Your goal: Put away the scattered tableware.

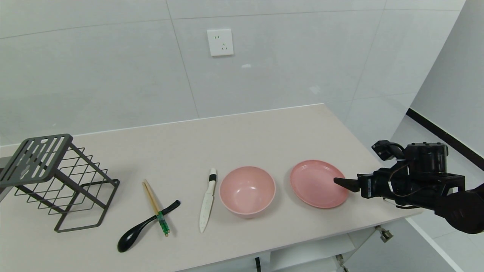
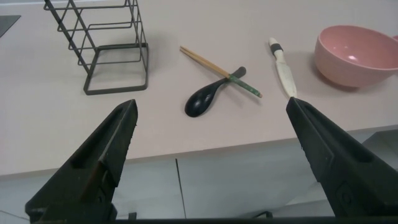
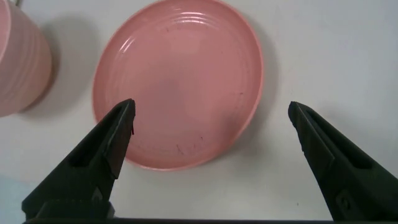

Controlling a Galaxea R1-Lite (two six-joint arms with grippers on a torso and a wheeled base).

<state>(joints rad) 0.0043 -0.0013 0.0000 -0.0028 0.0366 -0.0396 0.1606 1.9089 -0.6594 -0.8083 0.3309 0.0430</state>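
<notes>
The pink plate lies flat near the right end of the counter, just beside the pink bowl. Our right gripper hovers by its right rim, jaws spread wide and empty, so we judge the plate is first to go. Next we must lower, pinch its rim and carry it to the rack at the far left. Our left gripper hangs wide open, holding nothing

1. In the left wrist view, the wire rack loses its top past the edge, and the pink bowl its right side.
2. In the head view, the right gripper covers a bit of the plate rim.
</notes>
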